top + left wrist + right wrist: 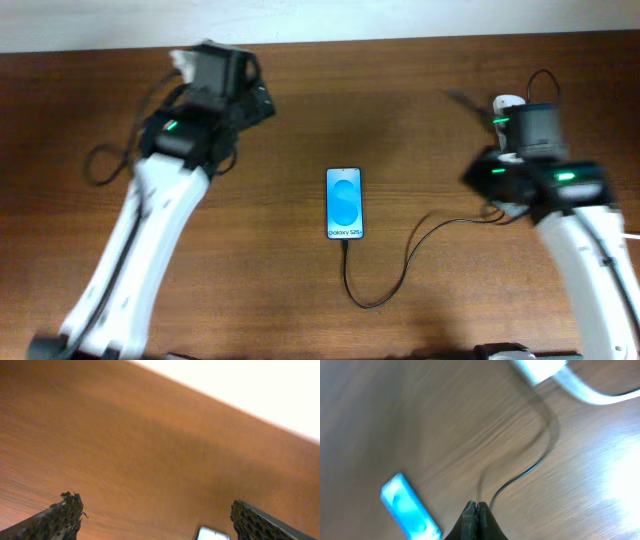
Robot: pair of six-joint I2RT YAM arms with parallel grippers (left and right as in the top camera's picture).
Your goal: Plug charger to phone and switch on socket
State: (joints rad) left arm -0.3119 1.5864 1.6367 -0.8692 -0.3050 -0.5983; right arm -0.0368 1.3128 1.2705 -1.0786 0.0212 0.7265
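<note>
The phone [344, 204] lies flat mid-table, blue screen up, white "Galaxy S25" band at its near end. The thin black charger cable [400, 275] runs from the phone's near edge, loops right and ends under my right arm. The white socket [507, 102] is mostly hidden under that arm. My right gripper [472, 178] hovers beside the socket. In the right wrist view it [476, 507] is shut on nothing, above the table between the phone [410, 507] and the cable [540, 460]; the socket [540, 369] is at the top. My left gripper [157, 520] is open and empty at the far left.
The thick white cord [592, 394] curves away from the socket. A corner of the phone [212, 534] shows at the bottom of the left wrist view. The robot's own black cables loop by the left arm [105, 165]. The wooden table's far edge [400, 38] meets a white wall.
</note>
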